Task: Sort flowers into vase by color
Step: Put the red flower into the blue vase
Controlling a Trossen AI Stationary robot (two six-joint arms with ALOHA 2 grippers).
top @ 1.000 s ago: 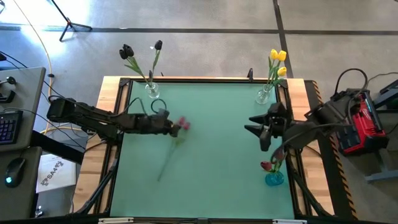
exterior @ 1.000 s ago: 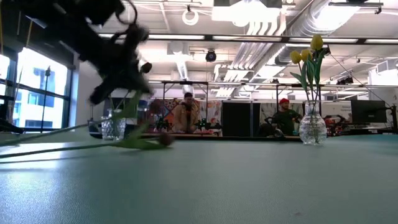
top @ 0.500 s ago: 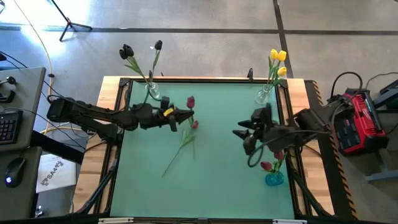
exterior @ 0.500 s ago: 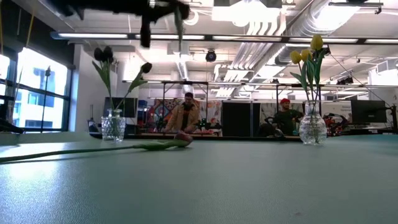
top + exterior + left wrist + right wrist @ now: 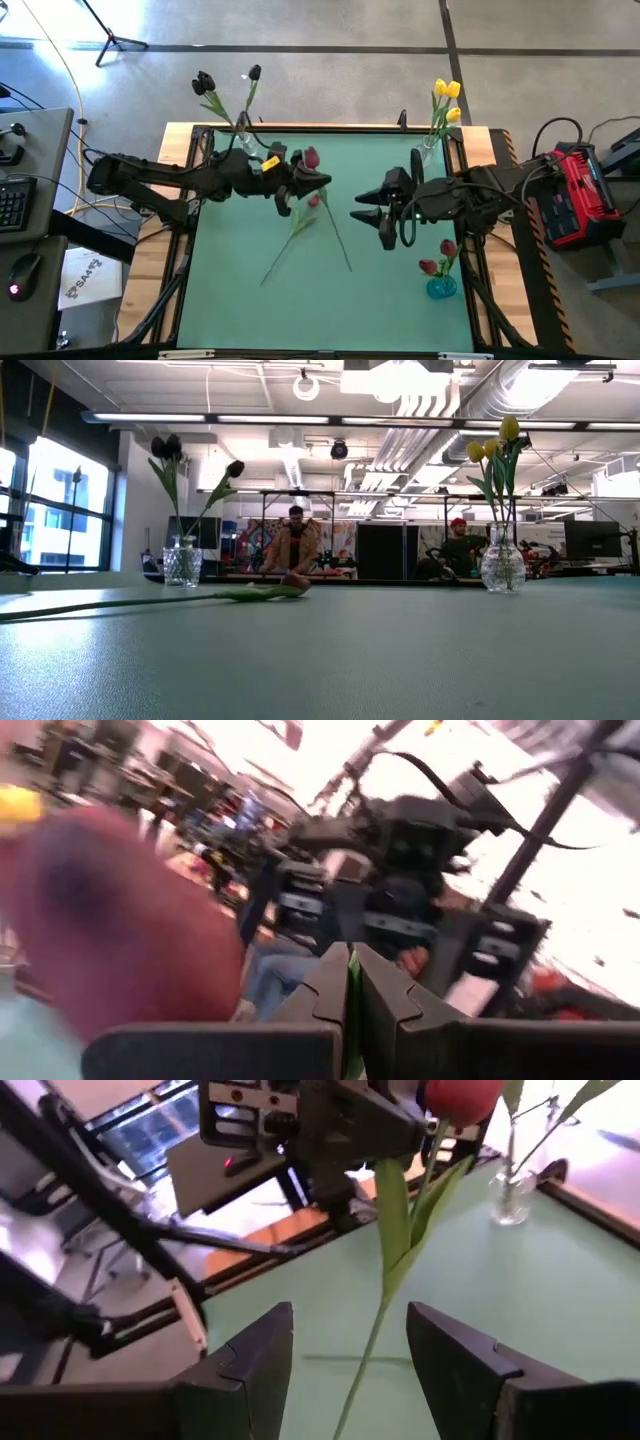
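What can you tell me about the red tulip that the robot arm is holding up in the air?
The held tulip has a small red head on a thin green stem with long green leaves. The left gripper is shut on the stem just below the head, and the stem hangs slanting down over the green table, free at its lower end. In the right wrist view it hangs before the open right gripper, untouched by it.

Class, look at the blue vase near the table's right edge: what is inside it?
The blue vase holds two red tulips, heads and green stems rising from its mouth. How the stems sit inside the vase is hidden from above. The open right gripper is apart from it, over mid-table.
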